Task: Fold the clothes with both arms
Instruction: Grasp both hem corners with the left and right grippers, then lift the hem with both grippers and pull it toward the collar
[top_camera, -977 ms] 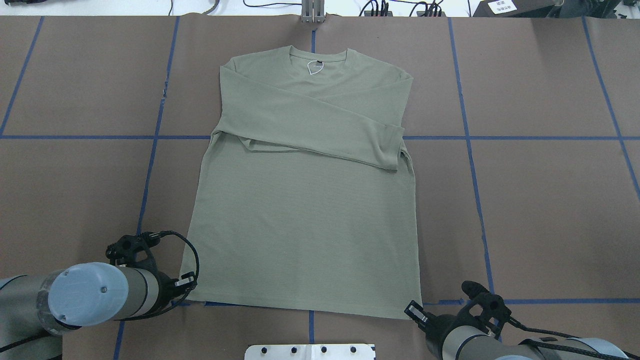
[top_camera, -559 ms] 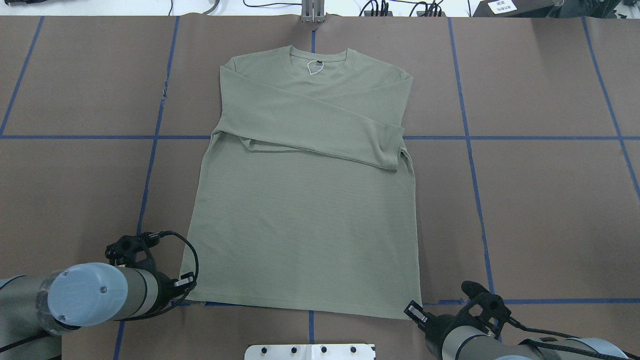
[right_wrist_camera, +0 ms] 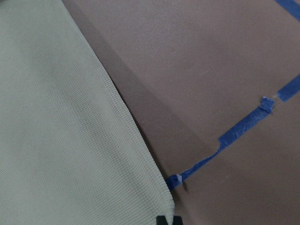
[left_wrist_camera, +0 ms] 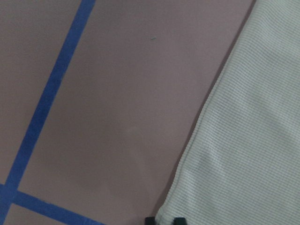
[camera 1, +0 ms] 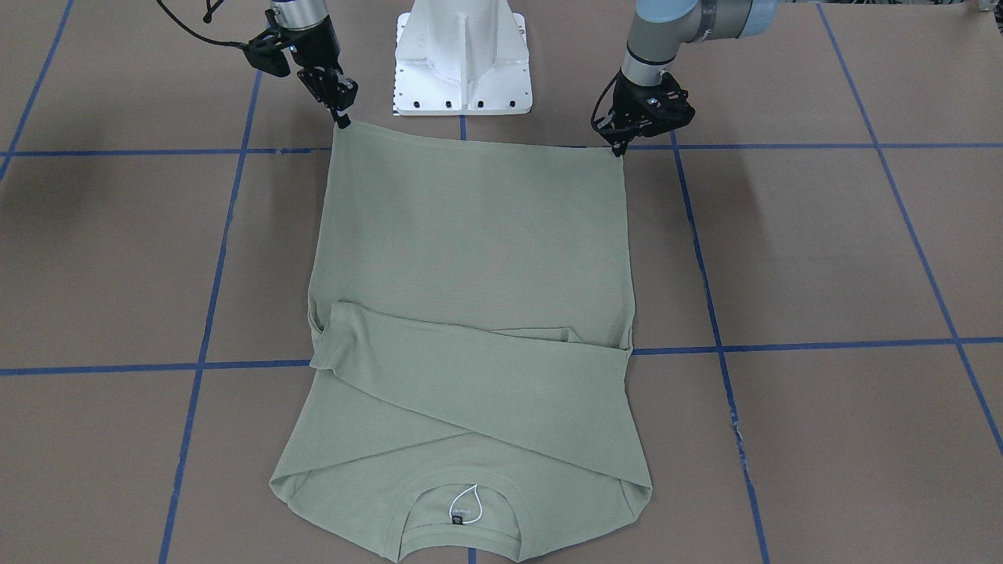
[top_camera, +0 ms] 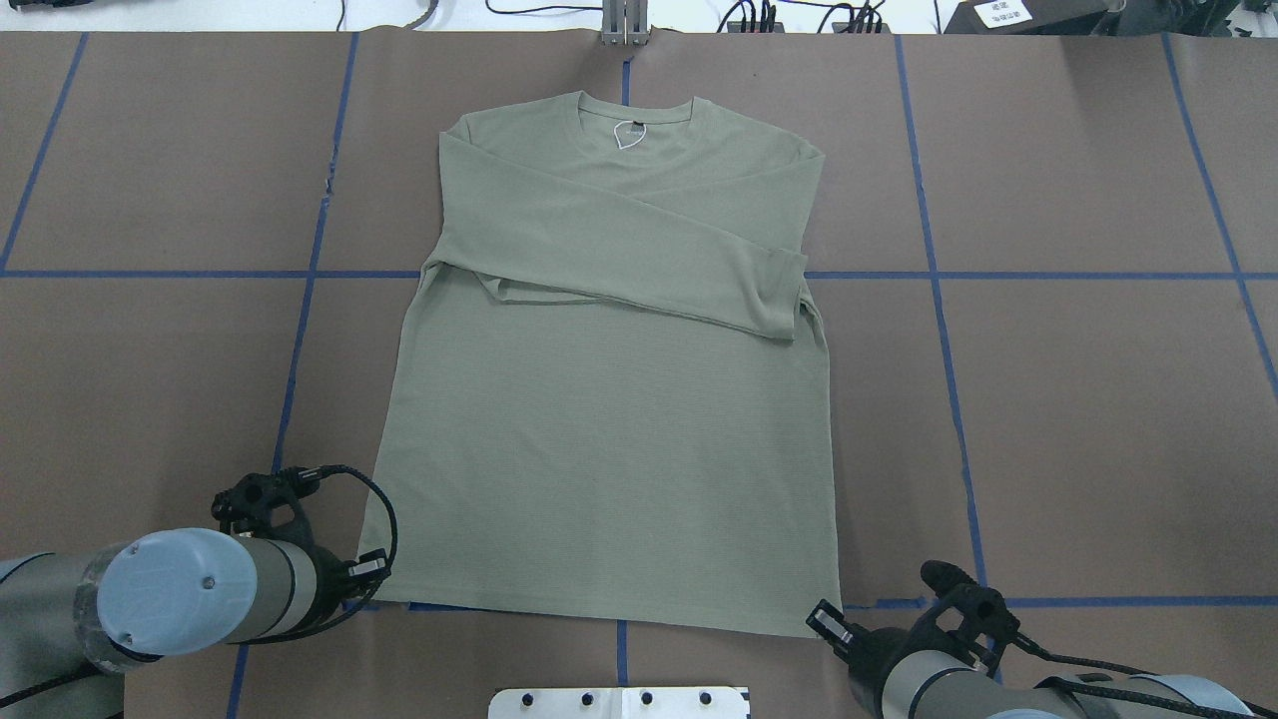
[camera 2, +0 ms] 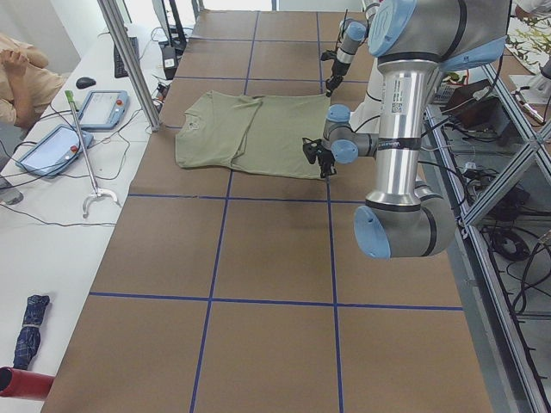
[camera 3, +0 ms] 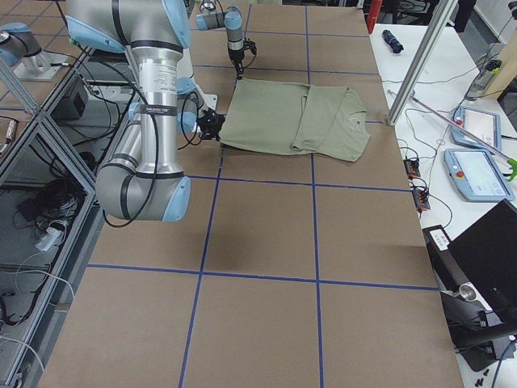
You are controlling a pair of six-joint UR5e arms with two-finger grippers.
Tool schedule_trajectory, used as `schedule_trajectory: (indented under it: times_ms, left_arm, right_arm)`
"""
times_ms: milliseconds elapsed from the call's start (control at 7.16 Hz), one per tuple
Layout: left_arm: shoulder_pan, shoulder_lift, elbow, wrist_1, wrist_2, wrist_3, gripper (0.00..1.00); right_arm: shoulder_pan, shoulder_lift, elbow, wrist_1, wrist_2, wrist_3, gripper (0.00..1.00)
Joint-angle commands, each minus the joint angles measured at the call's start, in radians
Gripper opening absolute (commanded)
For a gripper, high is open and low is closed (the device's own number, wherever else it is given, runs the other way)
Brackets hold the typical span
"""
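The pale sage-green shirt point(top_camera: 609, 449) lies flat on the brown table, collar at the far side and both sleeves folded across the chest. My left gripper point(top_camera: 371, 579) sits at the near left hem corner, which the front view shows on its right point(camera 1: 619, 149). In the left wrist view the gripper's point(left_wrist_camera: 163, 220) black tips stand close together with the cloth point(left_wrist_camera: 253, 140) corner pinched between them. My right gripper point(top_camera: 827, 621) point(camera 1: 343, 119) is at the near right hem corner, shut on that corner of the cloth point(right_wrist_camera: 61, 117).
The white pedestal base point(camera 1: 462, 55) stands just behind the hem, between the two arms. Blue tape lines point(top_camera: 939, 300) grid the table. A side table with tablets point(camera 2: 103, 107) and a metal post point(camera 2: 129, 60) flanks the far side, where a person sits.
My left gripper has closed on the hem corner. The right arm and the shirt have not moved.
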Motion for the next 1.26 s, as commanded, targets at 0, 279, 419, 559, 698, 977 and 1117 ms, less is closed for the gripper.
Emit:
schedule_trajectory:
  times_ms: [0,279,419,559,698,977,1117]
  left_arm:
    - [-0.001,0.0,-0.056,0.0,-0.014,-0.002,0.0]
    - [0.006,-0.006,-0.111,-0.002,-0.072,-0.011,0.0]
    - [0.037,-0.006,-0.138,-0.002,-0.072,-0.039,0.0]
    - [0.07,-0.006,-0.168,-0.002,-0.072,-0.068,0.0]
    - [0.107,-0.006,-0.196,-0.002,-0.072,-0.098,0.0]
    - [0.115,0.0,-0.242,0.002,-0.072,-0.1,0.0]
    - [0.109,0.001,-0.259,0.002,-0.072,-0.1,0.0]
  right_arm:
    - [0.001,-0.004,0.004,0.0,0.0,-0.002,0.0]
    - [0.003,-0.01,0.005,0.0,0.0,-0.002,0.0]
    - [0.001,-0.027,0.017,0.0,0.002,-0.002,0.0]
    - [-0.02,-0.065,0.057,0.0,0.002,-0.002,0.0]
    - [-0.044,-0.093,0.098,0.0,0.002,-0.002,0.0]
    - [-0.052,-0.136,0.17,0.0,0.002,-0.002,0.0]
    - [-0.04,-0.165,0.215,0.0,0.002,-0.002,0.0]
